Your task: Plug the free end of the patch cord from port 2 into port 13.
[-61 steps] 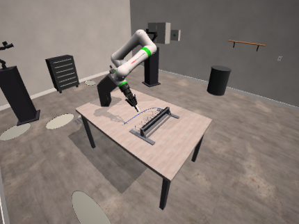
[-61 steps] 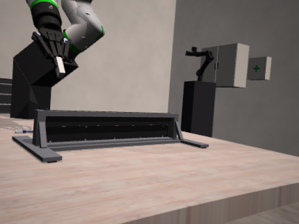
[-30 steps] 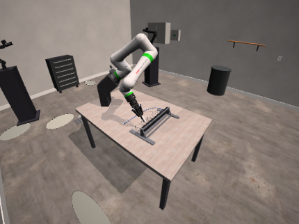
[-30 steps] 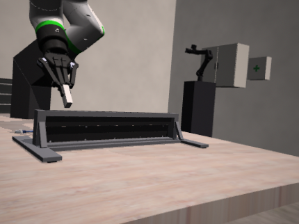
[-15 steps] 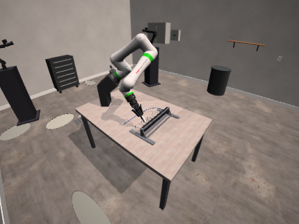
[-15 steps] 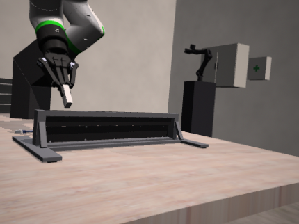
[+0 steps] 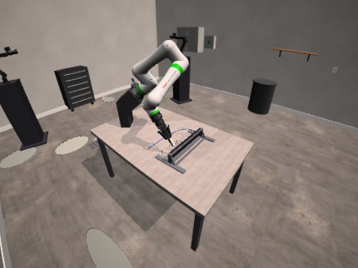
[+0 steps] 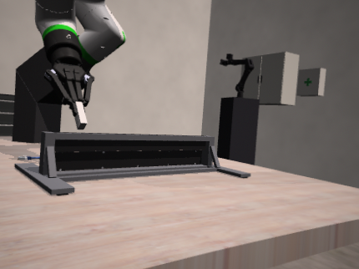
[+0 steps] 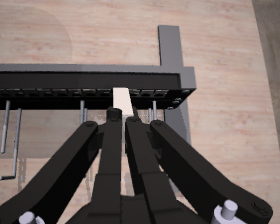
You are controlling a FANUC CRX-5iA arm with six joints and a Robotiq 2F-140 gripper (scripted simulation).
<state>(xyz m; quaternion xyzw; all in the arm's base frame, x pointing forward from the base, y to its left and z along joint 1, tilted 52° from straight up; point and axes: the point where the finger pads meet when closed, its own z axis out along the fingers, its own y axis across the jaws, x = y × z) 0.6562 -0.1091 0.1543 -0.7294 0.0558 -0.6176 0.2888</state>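
Observation:
The dark patch rack (image 7: 185, 146) stands on the wooden table; it also shows in the exterior view (image 8: 125, 153) and in the wrist view (image 9: 90, 90). My gripper (image 8: 81, 121) is shut with nothing between its pale fingertip pads. It hangs tilted just above the rack's top edge, near the left end in the exterior view. In the wrist view the gripper (image 9: 122, 102) points at the port row near the rack's right end. The thin blue cord (image 7: 175, 131) arcs over the table beside the rack. Its small pale plug (image 8: 22, 158) lies on the table left of the rack, apart from my fingers.
Several thin grey rods (image 9: 82, 112) stand out from the rack's face toward me in the wrist view. The rack's flat feet (image 8: 43, 180) reach out over the table. A black barrel (image 7: 262, 95) and dark pedestals (image 7: 21, 112) stand on the floor, away from the table.

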